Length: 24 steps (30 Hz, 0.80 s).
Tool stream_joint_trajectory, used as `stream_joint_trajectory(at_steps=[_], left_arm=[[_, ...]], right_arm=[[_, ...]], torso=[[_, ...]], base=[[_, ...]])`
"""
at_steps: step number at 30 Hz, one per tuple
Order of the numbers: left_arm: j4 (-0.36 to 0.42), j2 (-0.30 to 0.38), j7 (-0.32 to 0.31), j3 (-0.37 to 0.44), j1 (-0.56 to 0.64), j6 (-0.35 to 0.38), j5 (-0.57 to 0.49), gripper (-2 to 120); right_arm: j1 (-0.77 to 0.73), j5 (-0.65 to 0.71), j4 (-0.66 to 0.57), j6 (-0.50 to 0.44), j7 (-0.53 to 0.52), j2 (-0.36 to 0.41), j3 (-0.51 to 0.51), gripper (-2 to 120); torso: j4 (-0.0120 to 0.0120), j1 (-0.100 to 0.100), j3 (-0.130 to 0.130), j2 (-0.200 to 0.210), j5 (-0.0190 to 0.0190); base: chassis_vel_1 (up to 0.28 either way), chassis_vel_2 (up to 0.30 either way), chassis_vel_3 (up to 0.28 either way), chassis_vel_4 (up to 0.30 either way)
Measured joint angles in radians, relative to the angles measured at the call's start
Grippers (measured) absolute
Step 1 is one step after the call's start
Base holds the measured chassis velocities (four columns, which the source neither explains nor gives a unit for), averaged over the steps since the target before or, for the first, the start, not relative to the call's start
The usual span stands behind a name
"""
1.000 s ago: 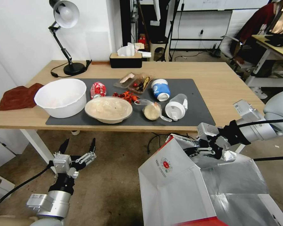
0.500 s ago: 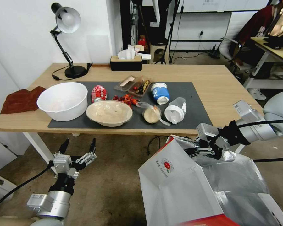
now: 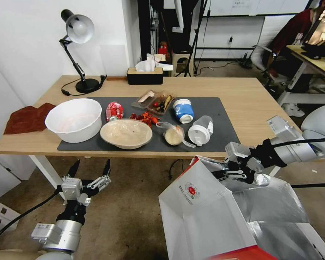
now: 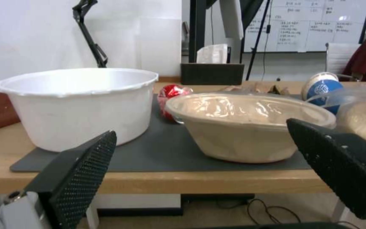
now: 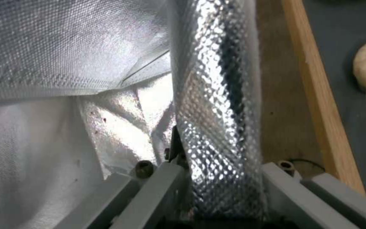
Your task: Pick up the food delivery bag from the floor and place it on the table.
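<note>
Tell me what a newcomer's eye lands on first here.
The big red-and-white food delivery bag, foil mouth open, low at the front right, its rim clamped in the right pincer. Behind it the table is crowded with bowls and cups, and the left pincer waits open below its edge.

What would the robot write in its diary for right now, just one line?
right gripper: shut on foil rim of red-and-white paper delivery bag | bag: off light-wood table, near edge | left gripper: open, low, idle
</note>
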<state>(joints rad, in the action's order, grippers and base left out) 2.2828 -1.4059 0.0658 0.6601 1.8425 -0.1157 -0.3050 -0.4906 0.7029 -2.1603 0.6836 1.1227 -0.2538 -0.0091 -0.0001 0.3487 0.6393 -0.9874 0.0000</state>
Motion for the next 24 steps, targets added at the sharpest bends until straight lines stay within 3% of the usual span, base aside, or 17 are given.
stream_joint_trajectory(at_steps=[24], left_arm=[[0.001,0.001,-0.003,-0.002,-0.001,-0.008,-0.007,100]], right_arm=[[-0.002,-0.006,0.000,0.000,0.005,-0.004,0.004,0]], torso=[[0.0000,0.049,0.063,-0.112,-0.0001]], base=[[0.000,0.000,0.000,0.000]])
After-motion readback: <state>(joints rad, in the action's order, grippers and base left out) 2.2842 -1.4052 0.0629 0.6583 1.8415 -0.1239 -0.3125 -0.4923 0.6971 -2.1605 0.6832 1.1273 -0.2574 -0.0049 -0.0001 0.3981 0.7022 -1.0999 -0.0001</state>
